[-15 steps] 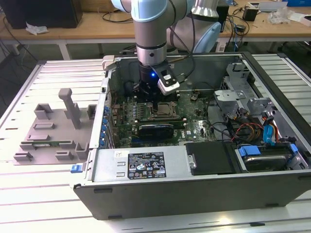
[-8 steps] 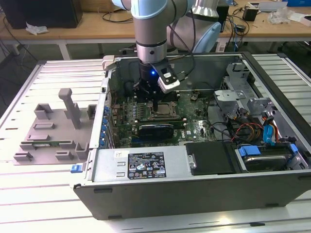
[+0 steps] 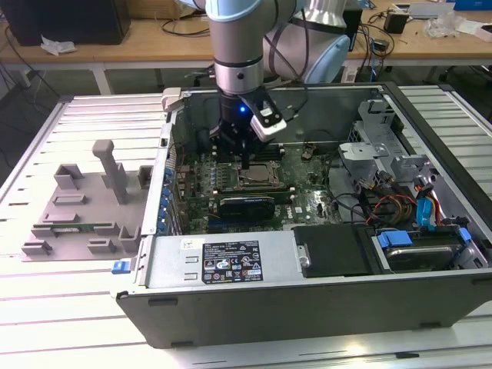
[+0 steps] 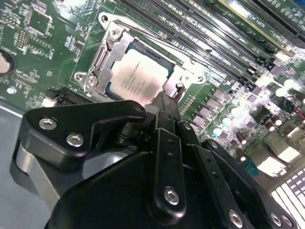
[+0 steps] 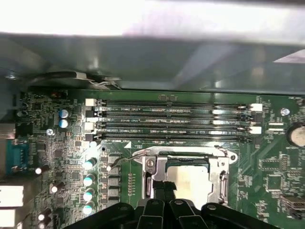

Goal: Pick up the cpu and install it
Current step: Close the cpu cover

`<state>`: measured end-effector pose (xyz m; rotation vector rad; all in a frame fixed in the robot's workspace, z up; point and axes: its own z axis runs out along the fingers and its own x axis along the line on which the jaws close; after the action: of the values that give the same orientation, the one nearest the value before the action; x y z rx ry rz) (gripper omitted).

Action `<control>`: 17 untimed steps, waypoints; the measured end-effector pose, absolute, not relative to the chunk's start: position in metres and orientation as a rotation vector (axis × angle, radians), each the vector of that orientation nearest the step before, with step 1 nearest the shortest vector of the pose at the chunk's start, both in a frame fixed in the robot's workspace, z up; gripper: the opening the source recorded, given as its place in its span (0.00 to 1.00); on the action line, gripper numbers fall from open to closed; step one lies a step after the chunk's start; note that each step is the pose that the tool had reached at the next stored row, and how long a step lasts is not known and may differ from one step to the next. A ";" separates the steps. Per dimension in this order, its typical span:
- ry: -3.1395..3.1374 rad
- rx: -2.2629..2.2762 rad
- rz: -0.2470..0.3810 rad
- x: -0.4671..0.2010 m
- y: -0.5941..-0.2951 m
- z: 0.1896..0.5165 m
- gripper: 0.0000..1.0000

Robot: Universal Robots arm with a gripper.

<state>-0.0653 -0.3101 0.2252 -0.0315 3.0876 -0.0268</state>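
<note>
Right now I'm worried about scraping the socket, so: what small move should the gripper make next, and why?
Probably a short straight lift. In the second wrist view the cpu lies inside the socket frame, and the gripper hangs right at the chip's edge. A sideways slide from there could drag across the chip or the frame.

The open computer case (image 3: 307, 307) lies on the bench (image 3: 77, 323), with a parts tray (image 3: 77, 207) beside it on the exterior view's left. Inside, the cpu (image 4: 138, 78) sits in the socket (image 4: 102, 62) on the motherboard (image 4: 38, 43). Memory slots (image 5: 171, 121) run alongside, and the pincer (image 4: 164, 100) is over the cpu's edge.
</note>
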 end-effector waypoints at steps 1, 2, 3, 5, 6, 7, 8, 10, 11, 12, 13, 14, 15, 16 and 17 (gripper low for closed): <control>3.088 -0.032 -0.027 -0.065 -0.310 0.230 0.11; 3.088 -0.033 -0.027 -0.065 -0.310 0.235 0.11; 3.088 -0.034 -0.027 -0.065 -0.310 0.238 0.11; 3.088 -0.034 -0.027 -0.065 -0.310 0.238 0.11; 3.088 -0.034 -0.027 -0.065 -0.310 0.238 0.11; 3.088 -0.034 -0.027 -0.065 -0.310 0.238 0.11; 3.088 -0.034 -0.027 -0.064 -0.310 0.238 0.11; 3.088 -0.034 -0.027 -0.059 -0.310 0.238 0.11; 3.088 -0.034 -0.027 -0.055 -0.310 0.238 0.11; 3.088 -0.033 -0.027 -0.052 -0.310 0.238 0.11; 3.088 -0.034 -0.027 -0.049 -0.310 0.238 0.11; 3.088 -0.034 -0.027 -0.046 -0.310 0.238 0.11; 3.088 -0.034 -0.027 -0.044 -0.310 0.238 0.11; 3.088 -0.034 -0.027 -0.042 -0.310 0.238 0.11; 3.088 -0.034 -0.027 -0.041 -0.310 0.238 0.11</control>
<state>-0.0413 -0.3103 0.2383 -0.0336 3.0880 -0.0270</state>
